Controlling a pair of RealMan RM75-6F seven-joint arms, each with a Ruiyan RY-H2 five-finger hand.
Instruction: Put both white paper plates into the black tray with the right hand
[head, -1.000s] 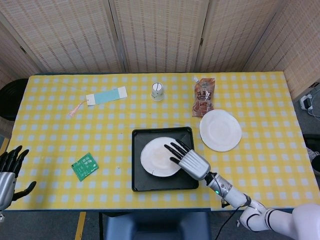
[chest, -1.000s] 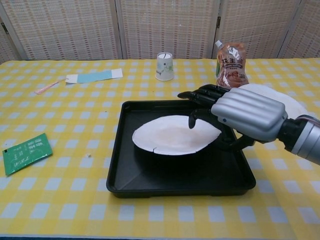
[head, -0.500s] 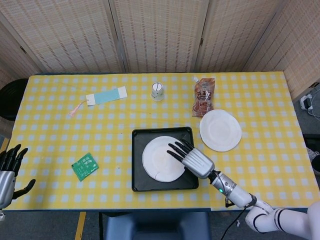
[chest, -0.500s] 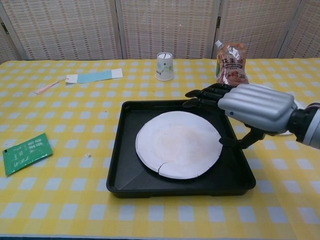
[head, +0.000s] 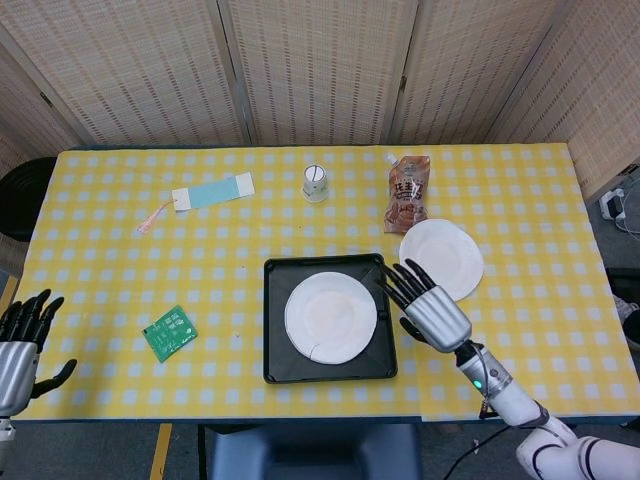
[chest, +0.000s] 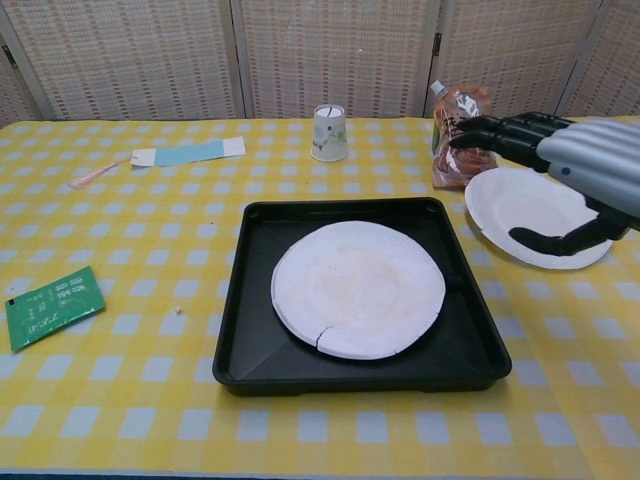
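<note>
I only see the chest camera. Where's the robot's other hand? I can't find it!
Observer: The left hand is off the table's near left corner, with its fingers apart, and it holds nothing.
Child: The right hand is cut off on my screen. Where is it really?
Observer: From above, the right hand is between the tray and the loose plate. Its fingers are spread over the gap.
Child: Is anything hiding beside the table?
Observer: Yes, a round black thing sits just off the left edge. I can't tell what it is.
</note>
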